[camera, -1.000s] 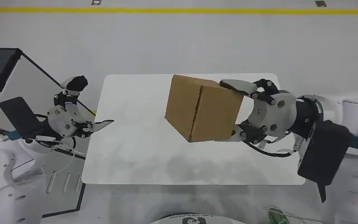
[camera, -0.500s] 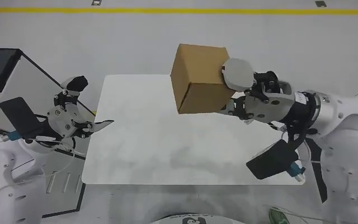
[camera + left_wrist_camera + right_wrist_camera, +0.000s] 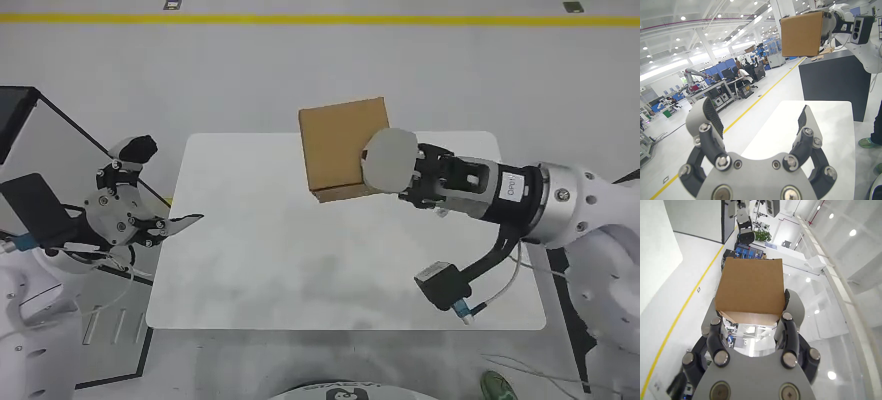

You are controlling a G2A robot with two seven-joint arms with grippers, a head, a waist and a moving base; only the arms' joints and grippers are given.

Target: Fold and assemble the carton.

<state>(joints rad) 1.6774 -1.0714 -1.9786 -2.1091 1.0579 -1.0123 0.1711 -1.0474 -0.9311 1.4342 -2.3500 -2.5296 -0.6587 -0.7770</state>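
A brown carton [image 3: 342, 147], folded into a box, hangs in the air over the far edge of the white table [image 3: 260, 270]. My right gripper [image 3: 385, 165] is shut on its near end, one finger on each side wall [image 3: 750, 311]. The carton [image 3: 751, 287] has a plain closed face towards the wrist camera. From the left wrist view the carton [image 3: 800, 36] floats high above the table's far side. My left gripper [image 3: 190, 218] stays at the table's left edge, open, with nothing between its fingers [image 3: 761, 121].
A black cabinet [image 3: 832, 83] stands beyond the table's far right corner, with flat cardboard pieces [image 3: 817, 56] on top. A dark stand [image 3: 40, 150] sits left of the table. A person's shoe [image 3: 866, 142] is beside the table.
The right arm has turned the carton in the air, swinging it towards the far edge. The wrist has rotated. The left arm has stayed still.
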